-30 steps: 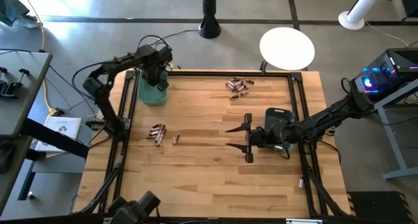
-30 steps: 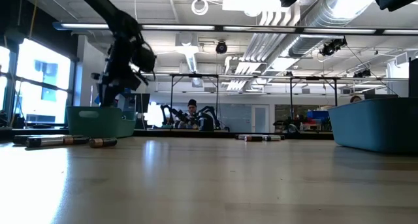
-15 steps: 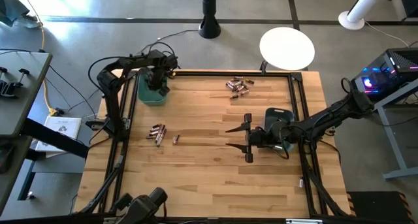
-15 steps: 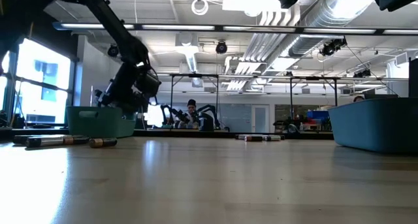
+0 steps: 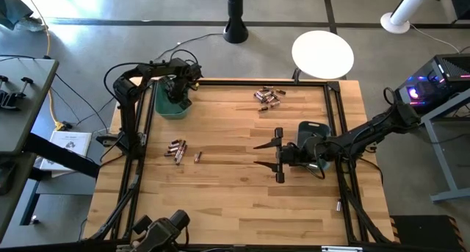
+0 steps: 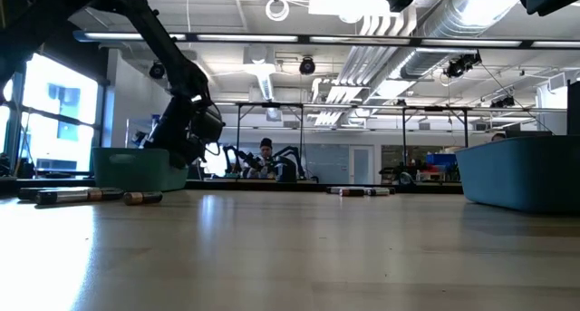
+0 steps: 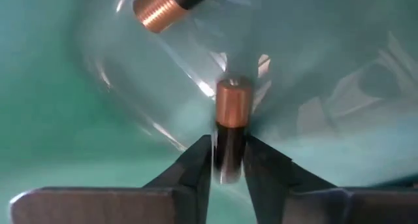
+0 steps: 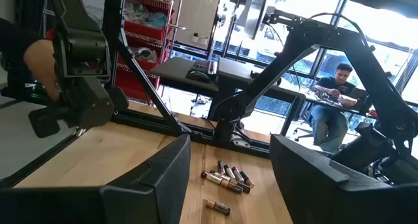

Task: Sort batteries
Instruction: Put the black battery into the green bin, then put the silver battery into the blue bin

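My left gripper point(image 5: 178, 96) reaches down into the green bin point(image 5: 167, 106) at the table's far left. In the left wrist view a copper-and-dark battery point(image 7: 232, 113) stands between its fingertips point(image 7: 228, 165), copper end toward the bin's floor. The fingers stand narrowly apart on either side of its dark end. A second battery point(image 7: 166, 3) lies in the bin. More batteries lie on the table in a left cluster point(image 5: 176, 148) and a far cluster point(image 5: 268, 96), with one lying alone point(image 5: 197, 156). My right gripper point(image 5: 264, 155) hovers open over the table's middle right, with nothing in it. My left gripper has the battery's dark end point(image 7: 228, 149) between its two fingertips, which come from above and lie along the battery. That end is blurred, and I cannot tell whether the pads touch it.
The blue-grey bin point(image 6: 521, 170) stands at the right, under my right arm point(image 5: 352, 138). A black frame point(image 5: 143, 127) edges the table. Bare wood lies toward the near edge point(image 5: 235, 208). A person point(image 8: 333, 96) sits at a desk beyond the table.
My left gripper has gone down into the green bin, and the arm has folded lower over it. My right arm has kept still.
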You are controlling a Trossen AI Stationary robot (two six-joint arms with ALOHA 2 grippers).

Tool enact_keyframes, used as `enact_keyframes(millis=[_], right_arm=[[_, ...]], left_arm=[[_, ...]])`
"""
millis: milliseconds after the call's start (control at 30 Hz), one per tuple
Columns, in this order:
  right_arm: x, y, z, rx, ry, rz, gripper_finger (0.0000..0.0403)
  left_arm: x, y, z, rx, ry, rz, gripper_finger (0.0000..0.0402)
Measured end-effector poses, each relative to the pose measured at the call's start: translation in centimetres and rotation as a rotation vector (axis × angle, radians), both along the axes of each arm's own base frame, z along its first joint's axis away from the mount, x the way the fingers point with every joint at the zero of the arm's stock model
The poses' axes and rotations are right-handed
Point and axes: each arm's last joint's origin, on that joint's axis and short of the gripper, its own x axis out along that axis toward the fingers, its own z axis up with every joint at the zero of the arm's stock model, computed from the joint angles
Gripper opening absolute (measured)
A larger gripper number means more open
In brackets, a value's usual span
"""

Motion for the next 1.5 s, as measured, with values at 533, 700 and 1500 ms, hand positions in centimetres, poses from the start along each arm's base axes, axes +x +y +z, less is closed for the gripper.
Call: enact_keyframes(millis=[533, 700, 1500], right_arm=[[0.0, 0.0, 0.0, -0.002, 0.0, -0.001, 0.0204], [0.0, -0.1, 0.0, 0.001, 0.001, -0.026, 0.0204], [-2.0, 2.4, 0.8, 0.262, 0.97, -0.081, 0.0204]], left_arm=[[0.4, 0.9, 5.5, 0.114, 0.032, -0.018, 0.0198], [0.8, -0.1, 11.2, 0.272, -0.087, -0.022, 0.0198], [8.3, -22.7, 16.3, 0.785, -1.303, -0.705, 0.0198]])
